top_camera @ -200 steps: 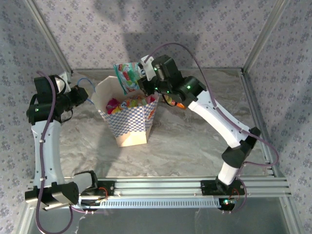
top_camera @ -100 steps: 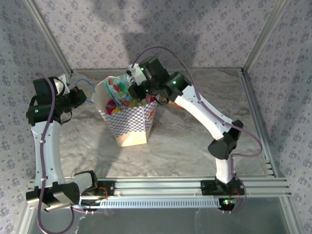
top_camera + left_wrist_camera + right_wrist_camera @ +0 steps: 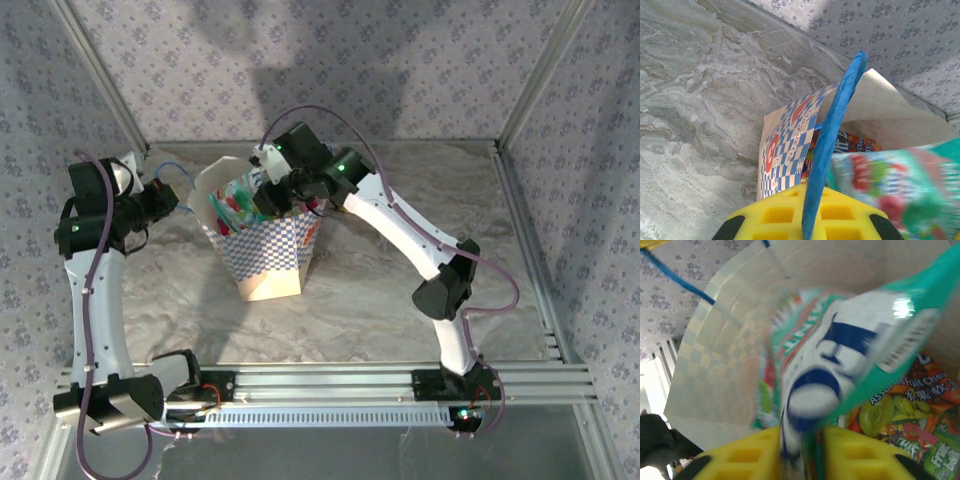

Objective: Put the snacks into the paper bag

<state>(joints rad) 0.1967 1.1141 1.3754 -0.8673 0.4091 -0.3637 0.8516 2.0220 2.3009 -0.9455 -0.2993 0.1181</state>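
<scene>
The paper bag (image 3: 266, 262) stands upright at mid-left of the table, cream with a blue-and-white checkered band. My left gripper (image 3: 181, 197) is shut on its blue cord handle (image 3: 833, 131), which runs between the yellow fingers (image 3: 771, 215). My right gripper (image 3: 263, 193) hangs over the bag's mouth. A teal-white packet (image 3: 840, 355) sits blurred in the gap between its parted fingers (image 3: 745, 460), its lower part inside the bag. The same packet (image 3: 892, 182) shows in the left wrist view. Other snacks (image 3: 907, 427) lie at the bottom of the bag.
Aluminium frame rails (image 3: 330, 380) run along the near edge and up the corners. Patterned walls close in the marbled table top (image 3: 380, 290) at the back and sides. The right arm's elbow (image 3: 440, 290) stands right of the bag.
The right arm has swung left and lowered the teal-white packet from above the bag's rim into its mouth. Its fingers have parted a little. The left arm has not moved.
</scene>
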